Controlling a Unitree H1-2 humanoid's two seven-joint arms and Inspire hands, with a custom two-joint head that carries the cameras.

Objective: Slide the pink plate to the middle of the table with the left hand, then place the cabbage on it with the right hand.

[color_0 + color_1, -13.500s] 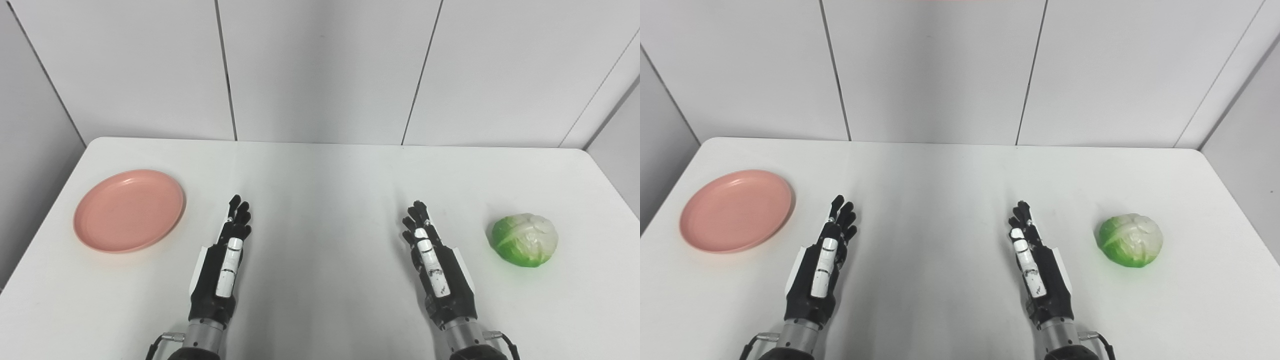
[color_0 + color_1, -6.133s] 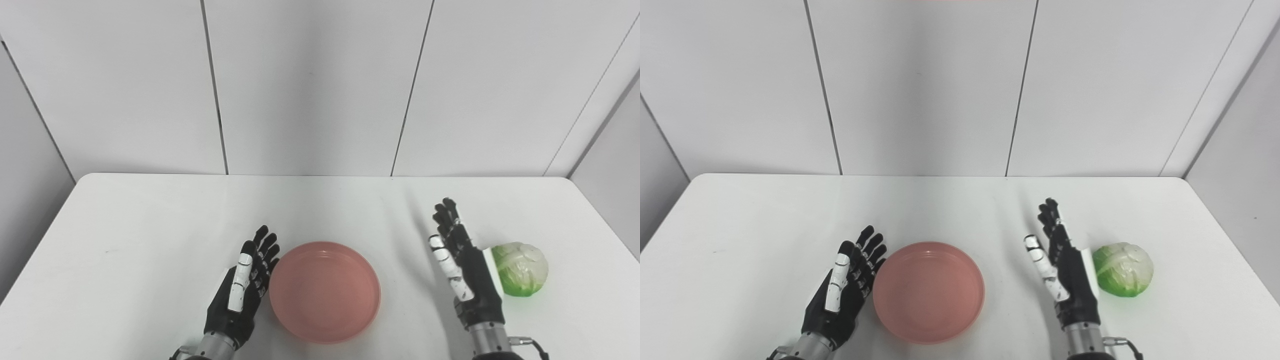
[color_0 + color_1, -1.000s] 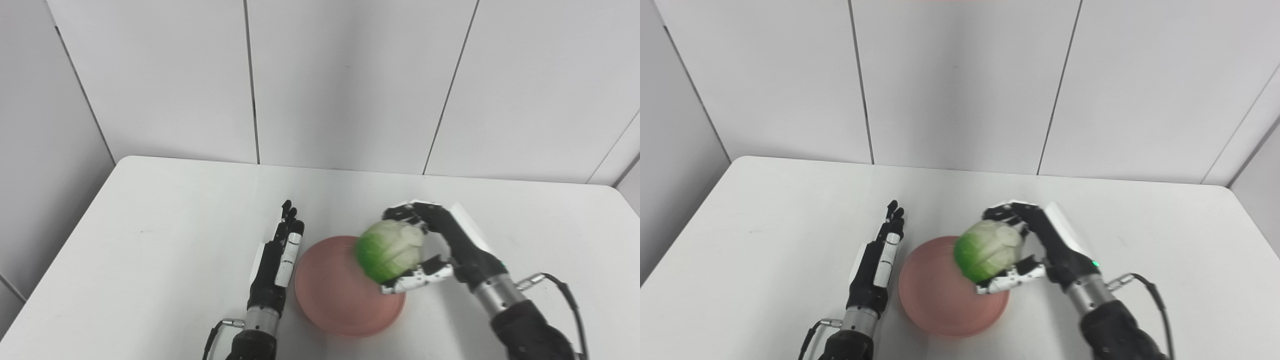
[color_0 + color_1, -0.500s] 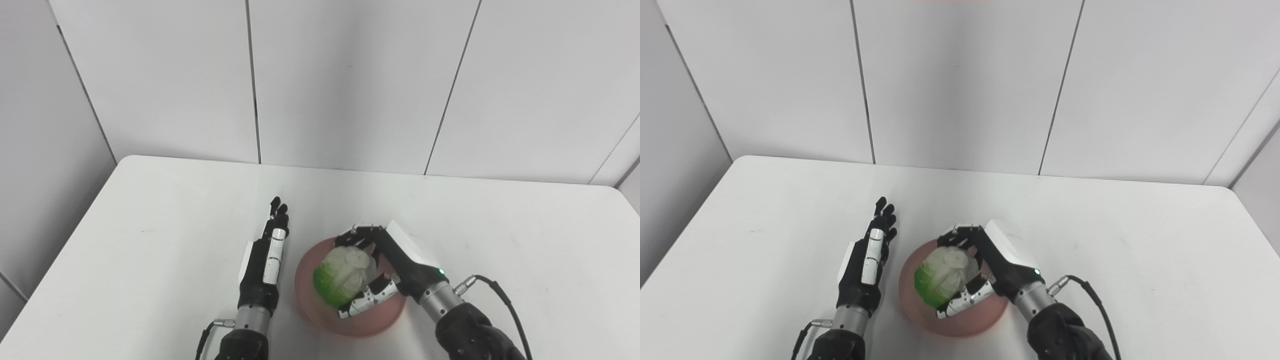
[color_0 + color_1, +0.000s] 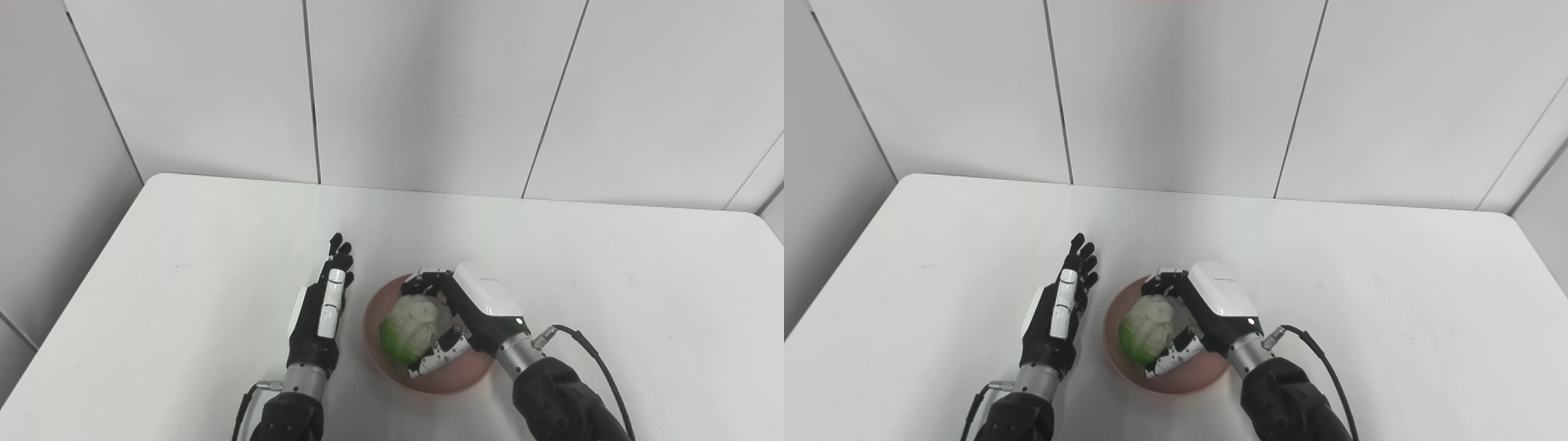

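Observation:
The pink plate lies on the white table near its front middle. A green and white cabbage sits in the plate's left half. My right hand reaches over the plate from the right, fingers curled over the cabbage's top and thumb under its near side, so it is shut on it. My left hand lies flat and open on the table just left of the plate, fingers pointing away, holding nothing. The same scene shows in the right eye view, with the cabbage in the plate.
The white table is bounded by grey wall panels at the back and left. A black cable runs from my right wrist toward the front edge.
My right hand has carried the cabbage down from above the plate's right side into the plate and still wraps it. My left hand has shifted slightly left, away from the plate.

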